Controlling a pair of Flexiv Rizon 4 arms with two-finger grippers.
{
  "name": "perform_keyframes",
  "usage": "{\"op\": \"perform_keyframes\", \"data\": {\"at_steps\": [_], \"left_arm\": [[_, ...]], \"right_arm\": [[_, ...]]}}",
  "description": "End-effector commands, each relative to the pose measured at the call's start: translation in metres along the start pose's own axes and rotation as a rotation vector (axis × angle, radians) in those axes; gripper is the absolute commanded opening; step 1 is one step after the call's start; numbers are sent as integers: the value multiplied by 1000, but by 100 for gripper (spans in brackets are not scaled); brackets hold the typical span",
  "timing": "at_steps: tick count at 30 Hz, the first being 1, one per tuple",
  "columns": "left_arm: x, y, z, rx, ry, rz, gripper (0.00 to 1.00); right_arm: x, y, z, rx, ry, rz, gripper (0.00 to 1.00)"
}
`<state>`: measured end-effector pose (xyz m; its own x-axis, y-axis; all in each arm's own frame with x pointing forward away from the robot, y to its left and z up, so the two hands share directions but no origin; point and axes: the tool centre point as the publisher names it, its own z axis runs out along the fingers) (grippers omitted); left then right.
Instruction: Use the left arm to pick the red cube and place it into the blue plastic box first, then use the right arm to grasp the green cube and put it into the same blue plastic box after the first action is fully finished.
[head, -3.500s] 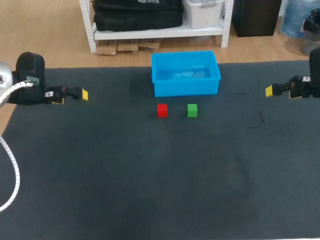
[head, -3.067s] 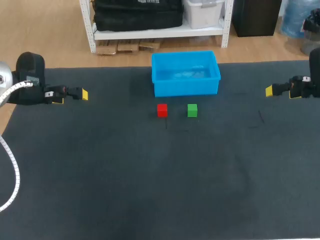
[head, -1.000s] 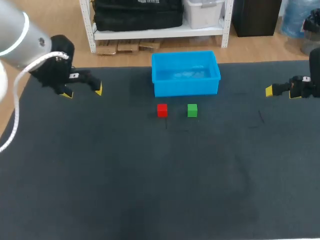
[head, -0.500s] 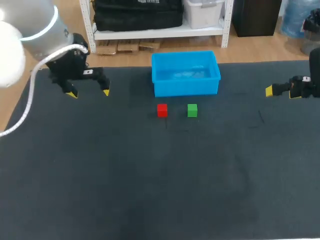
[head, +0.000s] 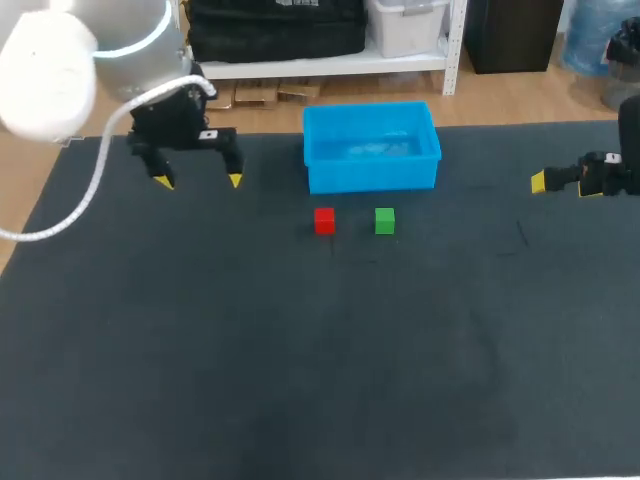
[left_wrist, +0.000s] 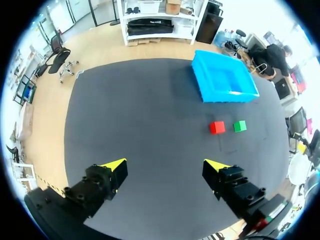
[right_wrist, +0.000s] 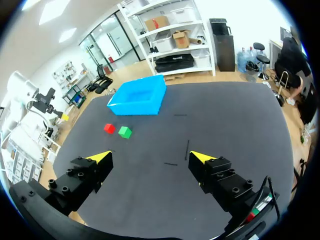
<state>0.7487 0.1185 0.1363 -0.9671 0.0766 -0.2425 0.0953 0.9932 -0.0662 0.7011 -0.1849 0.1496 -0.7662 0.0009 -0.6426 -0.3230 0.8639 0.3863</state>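
Note:
A red cube (head: 324, 221) and a green cube (head: 385, 221) sit side by side on the dark mat, just in front of the blue plastic box (head: 371, 146). My left gripper (head: 198, 181) hangs open over the mat to the left of the box, well left of the red cube (left_wrist: 217, 127), nothing between its fingers. From the left wrist the green cube (left_wrist: 240, 126) and blue box (left_wrist: 225, 78) lie ahead to one side. My right gripper (head: 541, 181) stays at the mat's right edge, open and empty (right_wrist: 150, 158). Far ahead of it lie the red cube (right_wrist: 109, 128), green cube (right_wrist: 124, 132) and box (right_wrist: 139, 96).
The dark mat (head: 300, 350) covers the whole table. My left arm (head: 80, 60) comes in from the upper left corner, with a white cable looping down beside it. A few short dark marks (head: 521, 234) lie on the mat at right.
My left arm has swung right along the far side of the mat, bringing its open gripper nearer the box and turning its fingers downward. The right arm and both cubes have not moved.

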Motion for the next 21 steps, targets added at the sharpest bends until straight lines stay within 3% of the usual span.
{"op": "perform_keyframes", "data": {"at_steps": [1,21], "left_arm": [[-12,-10,1,-58,46,0,100],[-50,-49,-5,-75,75,9,100]], "right_arm": [[0,0,0,1,0,-1,100],[0,0,0,1,0,-1,100]]}}
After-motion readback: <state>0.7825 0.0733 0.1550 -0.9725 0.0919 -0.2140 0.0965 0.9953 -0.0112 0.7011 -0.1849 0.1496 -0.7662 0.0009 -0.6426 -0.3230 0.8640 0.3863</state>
